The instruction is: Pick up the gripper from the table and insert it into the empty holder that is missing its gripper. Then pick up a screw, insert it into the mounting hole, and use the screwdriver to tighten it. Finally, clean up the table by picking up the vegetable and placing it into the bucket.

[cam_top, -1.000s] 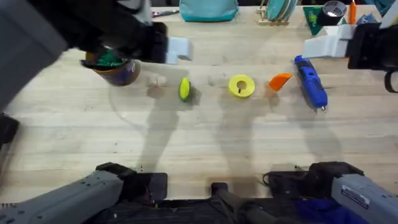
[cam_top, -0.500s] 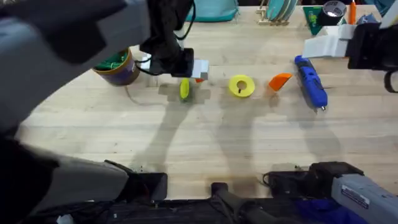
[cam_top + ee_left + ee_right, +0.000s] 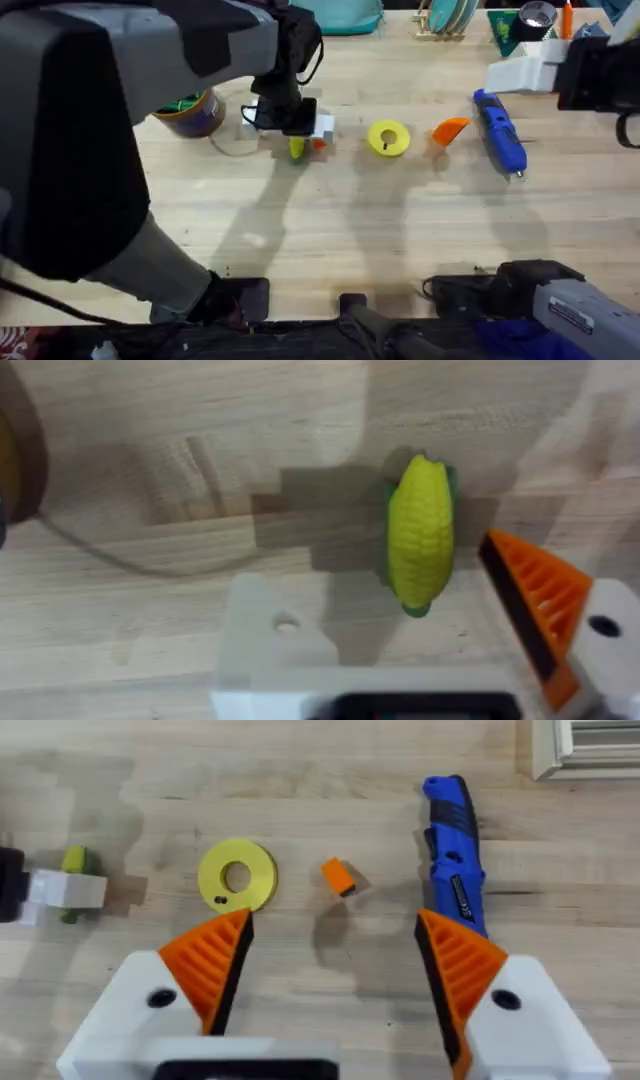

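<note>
The vegetable, a yellow corn cob (image 3: 297, 147) (image 3: 420, 535), lies on the table right of the bucket (image 3: 192, 113), which my left arm partly covers. My left gripper (image 3: 305, 138) (image 3: 370, 570) hangs open just over the corn. It carries one orange finger (image 3: 535, 600) and a bare white holder (image 3: 270, 650). The loose orange gripper (image 3: 450, 130) (image 3: 340, 877) lies between a yellow ring (image 3: 388, 138) and the blue screwdriver (image 3: 500, 132) (image 3: 455, 850). My right gripper (image 3: 335, 960) is open and empty above the table's far right. A dark speck on the ring may be a screw.
A teal bag (image 3: 335, 15), a dish rack (image 3: 450, 20) and some clutter (image 3: 535, 20) line the far edge. Something green lies in the bucket. The near half of the wooden table (image 3: 400, 230) is bare.
My left arm has swung right from over the bucket and come down over the corn. The right arm and the things on the table have not moved.
</note>
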Robot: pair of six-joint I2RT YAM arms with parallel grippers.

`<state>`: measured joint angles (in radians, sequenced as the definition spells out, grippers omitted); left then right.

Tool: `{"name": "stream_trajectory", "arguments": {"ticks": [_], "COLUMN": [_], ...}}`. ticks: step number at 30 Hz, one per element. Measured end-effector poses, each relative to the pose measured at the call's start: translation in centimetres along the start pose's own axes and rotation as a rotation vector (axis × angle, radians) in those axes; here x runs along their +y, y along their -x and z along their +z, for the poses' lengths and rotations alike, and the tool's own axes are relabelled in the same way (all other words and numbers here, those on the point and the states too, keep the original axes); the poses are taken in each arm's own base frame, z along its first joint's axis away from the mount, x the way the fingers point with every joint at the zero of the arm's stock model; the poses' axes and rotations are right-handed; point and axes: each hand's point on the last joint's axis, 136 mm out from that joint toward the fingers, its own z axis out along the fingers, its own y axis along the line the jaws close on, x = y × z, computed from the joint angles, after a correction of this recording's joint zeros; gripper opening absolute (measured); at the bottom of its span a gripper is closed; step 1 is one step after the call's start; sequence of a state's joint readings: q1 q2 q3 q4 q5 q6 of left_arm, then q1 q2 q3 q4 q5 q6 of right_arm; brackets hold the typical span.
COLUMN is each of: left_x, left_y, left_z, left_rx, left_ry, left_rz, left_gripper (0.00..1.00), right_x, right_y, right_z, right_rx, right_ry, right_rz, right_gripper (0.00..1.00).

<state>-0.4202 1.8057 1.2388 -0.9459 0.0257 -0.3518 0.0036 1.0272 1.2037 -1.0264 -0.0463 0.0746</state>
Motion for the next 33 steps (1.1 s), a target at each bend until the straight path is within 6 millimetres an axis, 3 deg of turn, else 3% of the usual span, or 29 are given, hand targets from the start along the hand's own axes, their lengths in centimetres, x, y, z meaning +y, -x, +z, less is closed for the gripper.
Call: {"name": "stream_trajectory", "arguments": {"ticks": [5,9,10,25,30,33], "left_x": [0.0,0.0,0.0,0.0,-0.6,-0.9], "left_y": [0.0,0.0,0.0,-0.1,1.3,2.1], "left_z": [0.0,0.0,0.0,-0.6,-3.8,-7.9], "left_rx": [0.001,0.001,0.001,0.012,-0.047,-0.130], "left_ry": [0.001,0.001,0.001,0.005,-0.015,-0.040], "left_rz": [-0.002,-0.004,-0.003,-0.004,0.005,0.026], "left_gripper": [0.589,0.044,0.015,0.008,0.008,0.008], "right_x": [0.0,0.0,0.0,0.0,0.0,0.0], "right_y": [-0.1,-0.1,-0.1,-0.1,-0.1,-0.1], "right_z": [0.4,0.4,0.4,0.4,0.4,0.4], "right_rx": [0.014,0.014,0.014,0.014,0.014,0.014], "right_ry": [-0.001,-0.001,-0.001,-0.001,-0.001,-0.001], "right_rz": [0.001,0.001,0.001,0.001,0.001,0.001], "right_gripper": [0.997,0.997,0.997,0.997,0.997,0.997]}}
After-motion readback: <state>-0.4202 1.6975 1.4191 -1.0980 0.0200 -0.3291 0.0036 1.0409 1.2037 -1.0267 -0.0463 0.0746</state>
